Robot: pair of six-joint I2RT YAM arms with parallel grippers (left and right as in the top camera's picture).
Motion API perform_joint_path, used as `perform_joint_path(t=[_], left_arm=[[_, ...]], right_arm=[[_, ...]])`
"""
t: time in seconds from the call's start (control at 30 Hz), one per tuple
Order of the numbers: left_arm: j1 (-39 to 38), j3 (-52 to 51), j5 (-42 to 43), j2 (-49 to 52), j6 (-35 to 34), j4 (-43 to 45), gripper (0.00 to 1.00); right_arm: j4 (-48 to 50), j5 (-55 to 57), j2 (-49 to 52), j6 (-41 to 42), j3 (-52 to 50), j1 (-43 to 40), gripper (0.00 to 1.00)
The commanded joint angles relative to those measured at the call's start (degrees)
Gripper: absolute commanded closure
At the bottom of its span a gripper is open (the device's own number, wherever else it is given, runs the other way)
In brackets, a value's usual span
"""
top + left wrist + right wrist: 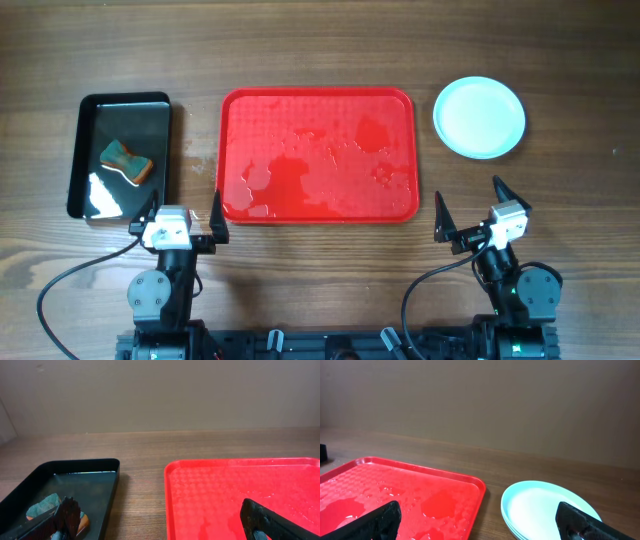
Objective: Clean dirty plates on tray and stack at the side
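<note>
Wide open on both sides, gripping nothing. Left gripper (182,212) raised at the near edge of the table, just short of the near left corner of the tray (320,110); right gripper (470,203) near the tray's near right corner, angled toward the far right. Reads as a rest pose, pulled clear of the work to avoid knocking anything.

Farther out, no plates on the red tray, only water beads and wet patches. To the right, just off the tray's far right corner, the plates (479,117) stacked, pale and clean on top. Only one rim clear in the right wrist view; a count of the plates not certain.

At far left, black tray (125,98), glossy and seemingly wet, with a sponge (126,162) parked inside, within the left arm's reach. Judged at or near the end of the task.
</note>
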Motion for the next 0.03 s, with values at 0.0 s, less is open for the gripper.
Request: perform_joint_path(t=[0.0], left_arm=[[0.26, -0.26, -0.74, -0.63, -0.76, -0.2, 0.0]], right_arm=[[0.24, 0.35, -0.66, -0.55, -0.07, 0.28, 0.0]])
